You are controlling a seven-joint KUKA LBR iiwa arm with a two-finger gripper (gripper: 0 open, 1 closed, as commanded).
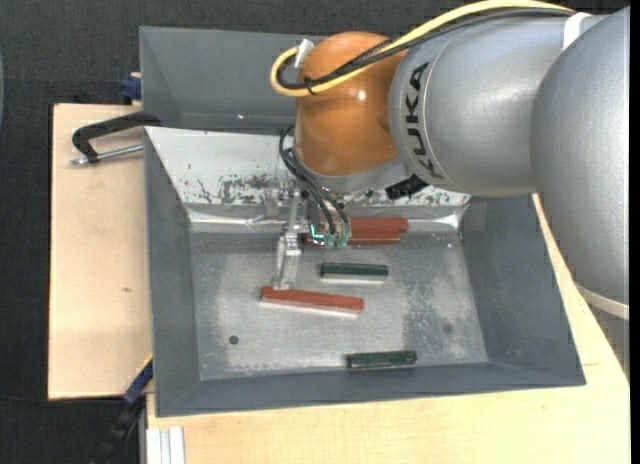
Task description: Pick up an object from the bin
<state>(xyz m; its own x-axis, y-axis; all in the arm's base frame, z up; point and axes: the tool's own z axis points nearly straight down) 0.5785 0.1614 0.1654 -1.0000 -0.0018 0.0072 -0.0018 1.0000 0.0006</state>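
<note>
Bin [175,282], front to back:

- Dark green bar [381,359] lies flat on the floor right against the front wall, right of centre. Well apart from the hand.
- Small dark speck [233,340] on the floor, front-left, on its own.
- Red-brown flat bar [312,300] lies mid-floor, long side running left-right, slightly tilted with the right end nearer the front. This is the piece the hand is over.
- Hand [288,270] points down at that bar's left end, and its tip meets the bar's back edge in the view. Can't tell if it's actually touching. Can't tell if the hand is wide or narrow either, since the tip reads as one thin metal piece. Nothing visibly held.
- Second dark green bar [353,271] sits just behind the red-brown one, roughly parallel, just right of the hand, with a clear gap between the two bars.
- Second red-brown bar [380,229] lies at the foot of the back wall, its left end hidden behind the wrist cabling.
- Orange cover [340,117] sits above the hand, over the back wall. The grey arm [500,92] comes in from the right with a yellow cable looped over the top.
</note>
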